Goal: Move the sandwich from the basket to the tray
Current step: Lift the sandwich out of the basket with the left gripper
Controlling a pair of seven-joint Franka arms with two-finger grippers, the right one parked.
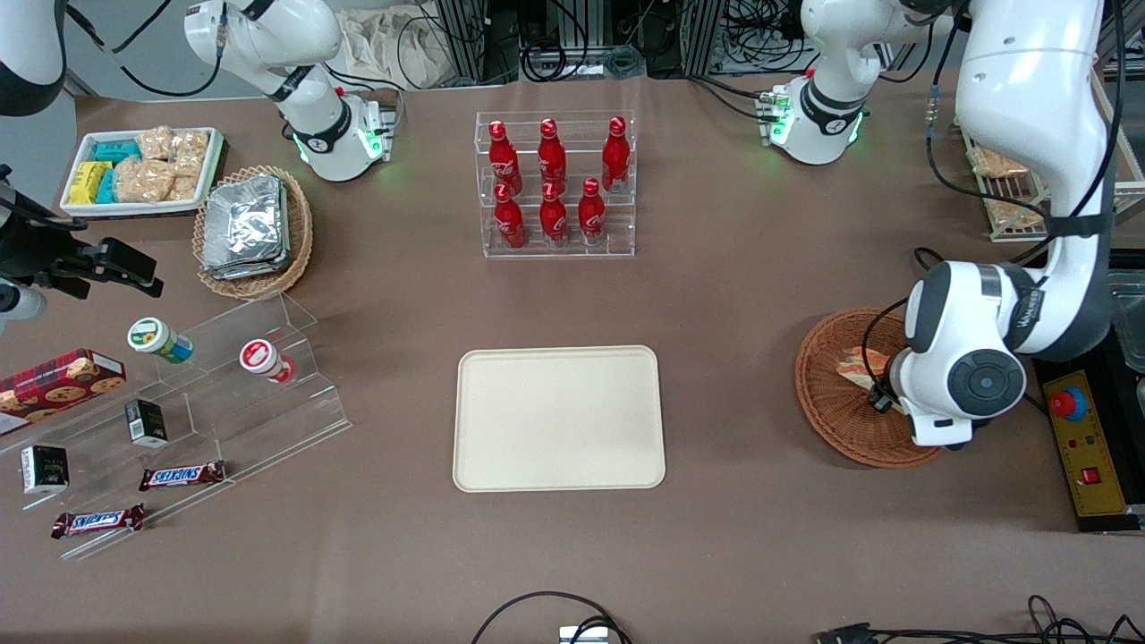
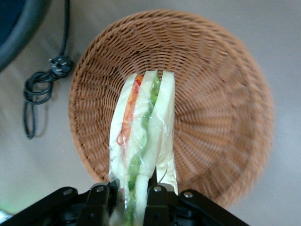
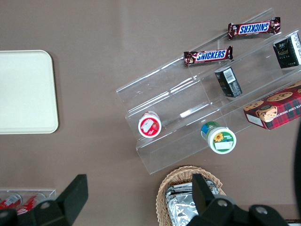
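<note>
Even, diffuse overhead light fills the scene; the brown table (image 1: 733, 295) shows only soft, short shadows, such as the faint one edging the tray (image 1: 559, 419). Glare glints off the crumpled foil packs (image 1: 246, 224) and the clear acrylic stand (image 1: 224, 394). In the wrist view the sandwich (image 2: 143, 141), held in the gripper (image 2: 129, 195), has sheen on its wrap, while the basket (image 2: 221, 108) rim around it is smeared and soft.

The whole table is seen from above by the front view. The basket (image 2: 188, 94) is looked down on closely by the left wrist view, over the gripper (image 2: 129, 195); it is shared with the front view (image 1: 827, 407).
</note>
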